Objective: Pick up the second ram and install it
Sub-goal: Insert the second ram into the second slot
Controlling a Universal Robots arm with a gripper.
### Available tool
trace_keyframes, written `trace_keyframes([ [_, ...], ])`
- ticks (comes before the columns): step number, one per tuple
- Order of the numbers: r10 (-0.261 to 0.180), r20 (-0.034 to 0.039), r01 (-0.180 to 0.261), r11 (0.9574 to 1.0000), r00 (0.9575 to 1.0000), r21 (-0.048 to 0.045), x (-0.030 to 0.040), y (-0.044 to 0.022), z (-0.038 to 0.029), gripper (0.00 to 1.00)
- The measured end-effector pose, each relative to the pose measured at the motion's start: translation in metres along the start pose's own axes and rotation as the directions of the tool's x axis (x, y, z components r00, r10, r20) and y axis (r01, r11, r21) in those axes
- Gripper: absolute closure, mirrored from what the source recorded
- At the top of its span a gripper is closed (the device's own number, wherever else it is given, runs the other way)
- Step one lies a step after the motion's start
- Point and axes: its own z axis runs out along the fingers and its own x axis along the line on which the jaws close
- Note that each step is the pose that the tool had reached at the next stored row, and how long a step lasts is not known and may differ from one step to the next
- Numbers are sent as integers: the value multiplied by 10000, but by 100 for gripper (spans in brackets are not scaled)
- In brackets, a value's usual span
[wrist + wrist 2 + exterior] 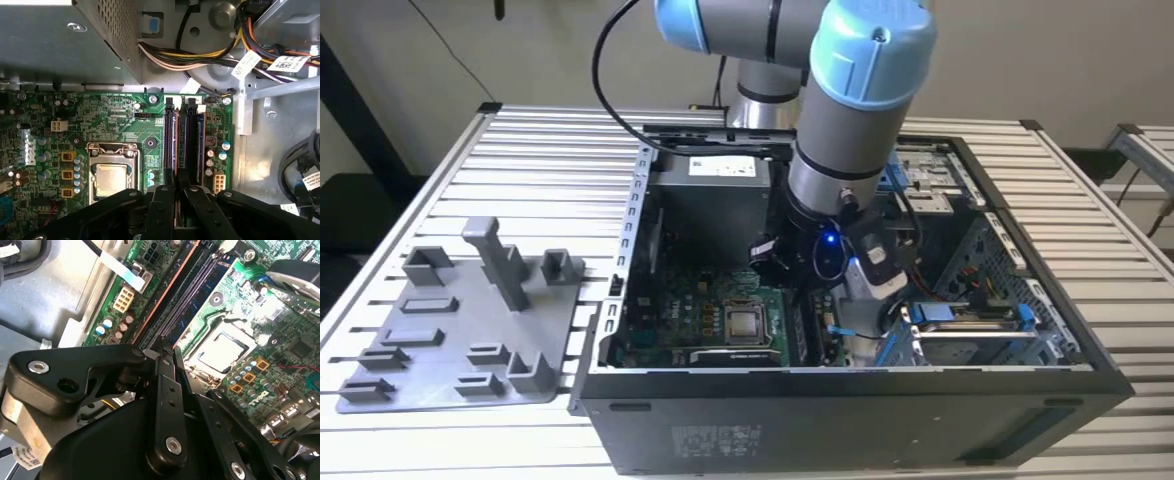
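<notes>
**Observer:** Where are you hanging?

**Arm:** I'm reaching down into the open computer case (854, 400); my gripper (176, 192) is sitting over the memory slots (182, 142), beside the processor socket (111, 172), so the stick lines up lengthwise with a slot.

**Observer:** And the second ram?

**Arm:** I'm reading the thin edge between my fingers (167, 390) as the second ram (176, 182). My fingers are pressing together on it, holding it upright, edge downward. Whether it is touching the slot, I cannot tell.

**Observer:** The grey fixture plate (454, 340)?

**Arm:** It is lying outside the case, on the slatted table (520, 150).
</notes>
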Motion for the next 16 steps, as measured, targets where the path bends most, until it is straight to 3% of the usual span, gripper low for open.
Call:
trace_keyframes([
  [13,7,0,-7,10000,10000,-1,-1,-1,6,86],
  [16,178,9,-178,9998,9998,-3,-1,-10,7,86],
])
